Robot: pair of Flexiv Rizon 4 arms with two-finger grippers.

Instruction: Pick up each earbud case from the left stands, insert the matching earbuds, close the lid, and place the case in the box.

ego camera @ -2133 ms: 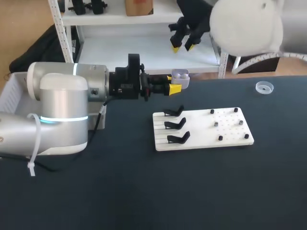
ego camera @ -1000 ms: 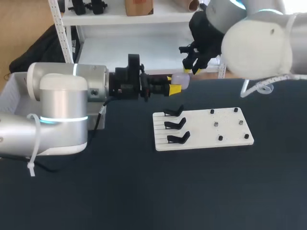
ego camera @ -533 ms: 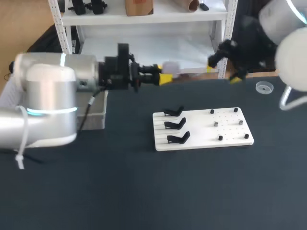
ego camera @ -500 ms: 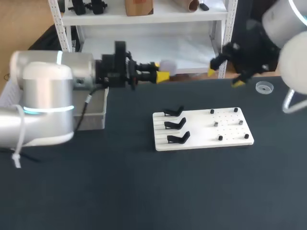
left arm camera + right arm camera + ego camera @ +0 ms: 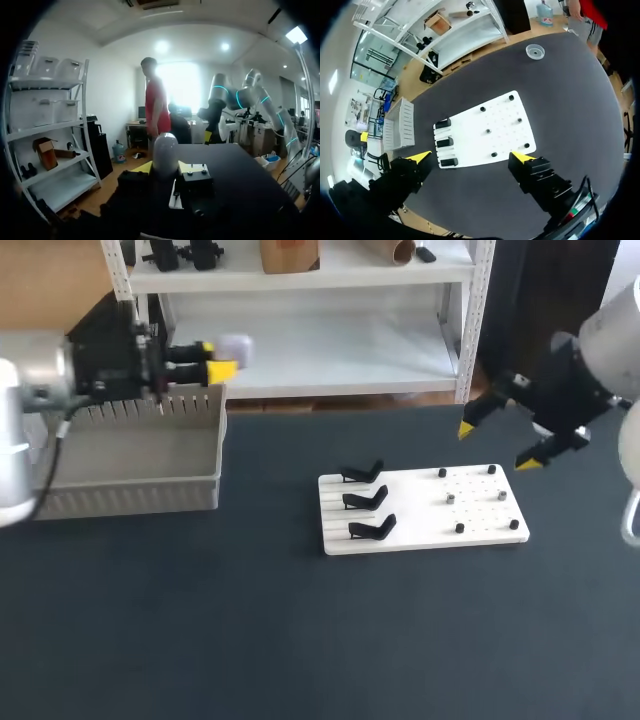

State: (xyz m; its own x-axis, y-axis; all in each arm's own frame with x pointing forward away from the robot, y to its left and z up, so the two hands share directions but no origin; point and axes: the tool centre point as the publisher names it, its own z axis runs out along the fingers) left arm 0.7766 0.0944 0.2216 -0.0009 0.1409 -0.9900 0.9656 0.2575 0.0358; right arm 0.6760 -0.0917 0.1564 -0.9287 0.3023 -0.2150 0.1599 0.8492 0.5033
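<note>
One dark counter [image 5: 300,640] carries everything, and the biggest thing on it is the grey box [image 5: 120,502] at nine o'clock, well apart from the white board [image 5: 410,522] that lies near the middle. My left end effector [image 5: 212,358] hangs at the box's far rim, toward twelve o'clock, closed on the white earbud case [image 5: 235,347]. In the left wrist view the rounded case sits pinched between the two yellow tips. It looks lidded, so the filling and closing steps seem done for this one. My right end effector [image 5: 497,445] hovers over the board's three o'clock edge with its fingers spread wide and nothing between them. The case is above the box and not in it, so the step in hand is the drop: lower it past the rim, then let go. All three black stands [image 5: 365,498] along the board's nine o'clock side hold no case, which suggests this is the last one and the task is close to its end. Whether other cases already lie in the box I cannot tell. Small dark pegs [image 5: 451,498] dot the board's three o'clock half. I see no earbuds on them.
</note>
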